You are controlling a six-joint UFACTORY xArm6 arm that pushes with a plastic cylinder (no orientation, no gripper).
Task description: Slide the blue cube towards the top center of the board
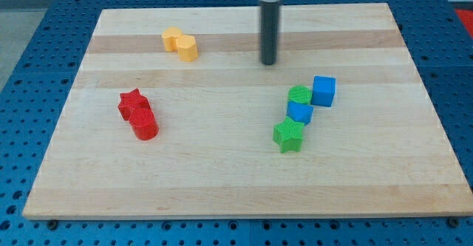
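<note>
The blue cube (324, 91) sits on the right half of the board (222, 172), at about four o'clock from my tip (268, 63) and a little apart from it. It stands at the upper right end of a small cluster: just beside it at about eight o'clock is a green cylinder (299, 94), apparently touching; below that lies a second blue block (300, 113), flatter and of a shape I cannot settle; and at the bottom of the chain a green star (288, 136). My tip stands on bare wood above and to the left of this group, touching nothing. I carry no claw, only a plain rod, so there is nothing to open or clench; I can only shove. That explains the awkwardness of my place: the goal, top center, lies roughly where I stand, so I judge I must go round to the cube's lower right side, about four or five o'clock of it, and push up and left. The cylinder's closeness is a risk, since a skewed push could drag it along. Well apart on the left lie two yellow blocks (180, 43) pressed together and a red star (131, 103) against a red cylinder (144, 125), clear of any likely path.
</note>
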